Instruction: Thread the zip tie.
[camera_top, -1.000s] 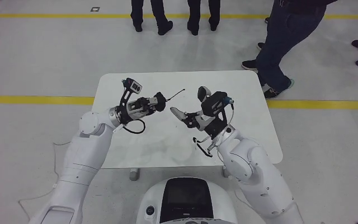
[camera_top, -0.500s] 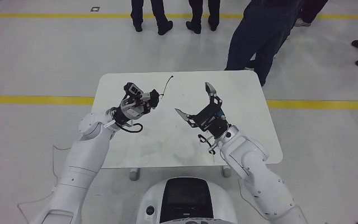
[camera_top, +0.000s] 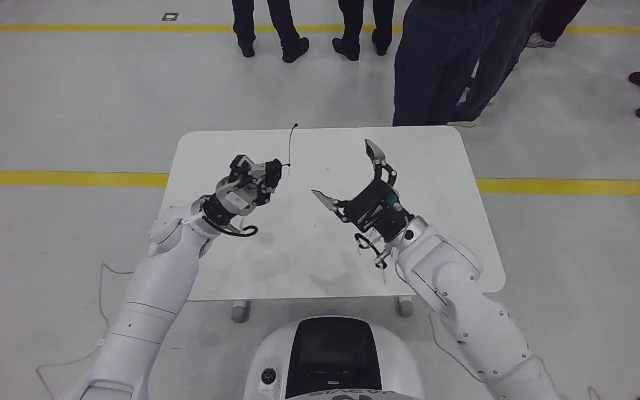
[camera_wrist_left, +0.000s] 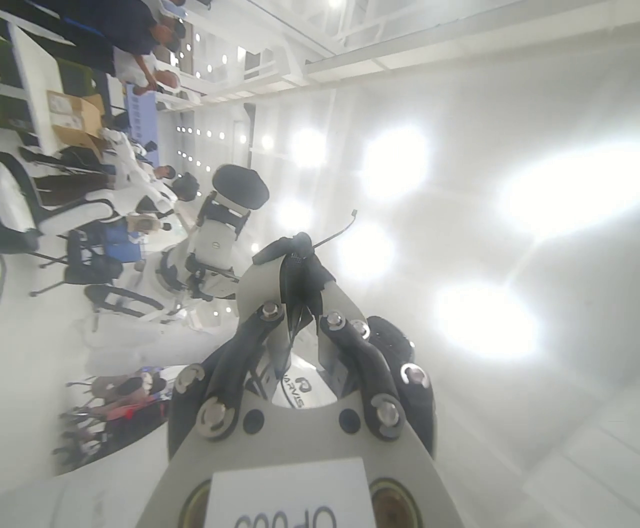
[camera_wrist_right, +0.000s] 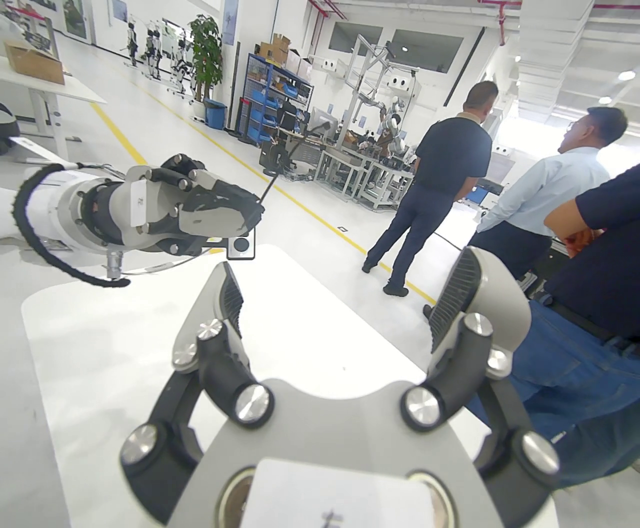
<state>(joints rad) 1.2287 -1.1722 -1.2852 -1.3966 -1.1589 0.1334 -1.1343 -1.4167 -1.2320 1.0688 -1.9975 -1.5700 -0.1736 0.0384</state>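
Note:
A thin black zip tie (camera_top: 290, 146) sticks out of my left gripper (camera_top: 271, 173), which is shut on it above the table's left half. The free end points toward the far edge. Seen from the left wrist, the tie (camera_wrist_left: 332, 233) pokes past the closed fingertips (camera_wrist_left: 300, 246) and ends in a small head. My right gripper (camera_top: 345, 175) hangs wide open a short way to the right of the tie, with nothing between its fingers. From the right wrist, its ribbed pads (camera_wrist_right: 465, 280) are spread apart, and the left gripper (camera_wrist_right: 247, 212) with the tie (camera_wrist_right: 269, 189) lies beyond them.
The white table (camera_top: 440, 240) is bare under both arms. Several people stand on the floor just past its far edge, one of them (camera_top: 440, 60) close to the far right corner.
The left gripper has risen a little and turned, swinging the tie from pointing right to pointing toward the far edge. The right gripper has rotated and its fingers are still spread wide.

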